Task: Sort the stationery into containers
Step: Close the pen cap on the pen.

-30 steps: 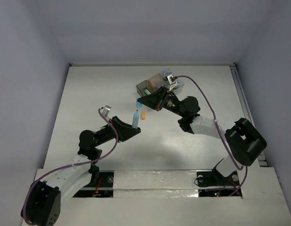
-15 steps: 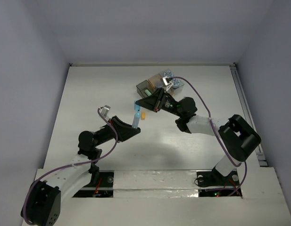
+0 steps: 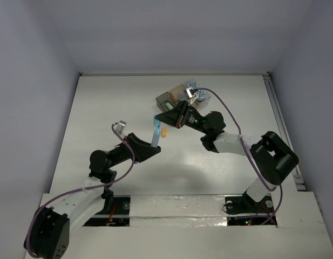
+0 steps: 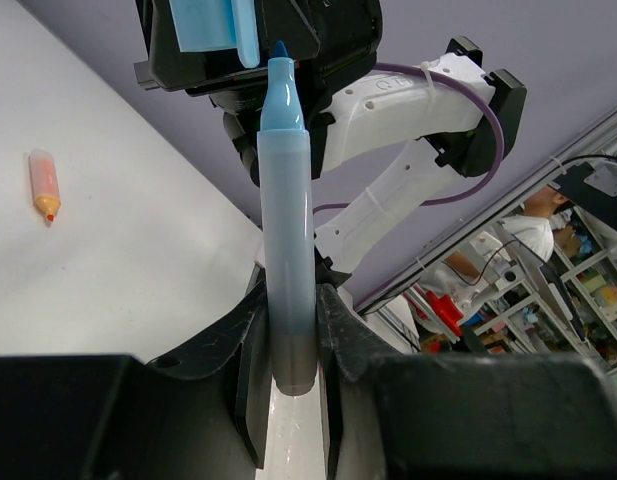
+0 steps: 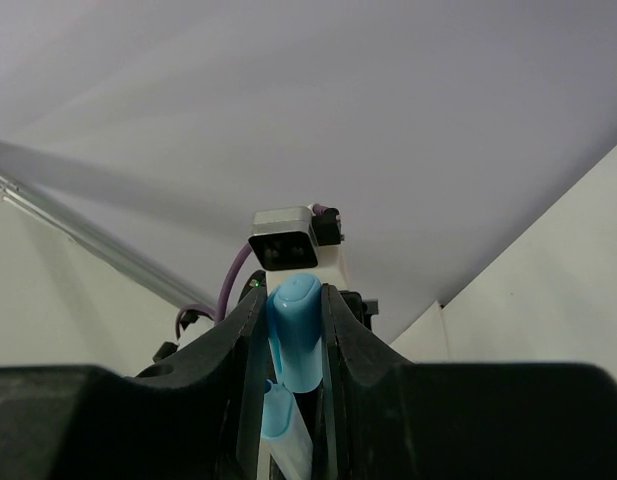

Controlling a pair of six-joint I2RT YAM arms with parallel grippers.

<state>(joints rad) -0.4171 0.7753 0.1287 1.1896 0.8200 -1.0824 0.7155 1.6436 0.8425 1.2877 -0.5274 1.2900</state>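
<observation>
Claws on both arms meet above the middle of the white surface (image 3: 101,108), each clamped on one part of the same pen. The left claw (image 3: 154,142) reaches up from the near left. Its fingers are closed tight around the lower barrel of a light blue marker (image 3: 155,134), which stands nearly upright with its bare darker-blue tip at the top. The right claw (image 3: 157,118) comes in from the far right and is closed almost fully on the marker's light blue cap (image 3: 154,120), held just above the tip.

From the left wrist, the left claw (image 4: 288,320) grips the marker (image 4: 286,220) close to its base. The tip sits right beside the cap (image 4: 213,25); whether the two touch cannot be told. From the right wrist, the right claw (image 5: 291,300) pinches the cap (image 5: 293,335) between both fingers, its rounded end pointing up toward the camera.

Toward the far side sit the containers (image 3: 179,97), a joined cluster partly hidden by the right arm, with a dark grey box (image 3: 166,101) at the left end. Two blue-and-white patterned rolls (image 3: 192,84) sit at the clear end on the right.

An orange stick (image 3: 163,132) lies flat on the surface just right of the marker, apart from both claws; the left wrist also sees it (image 4: 44,185).
</observation>
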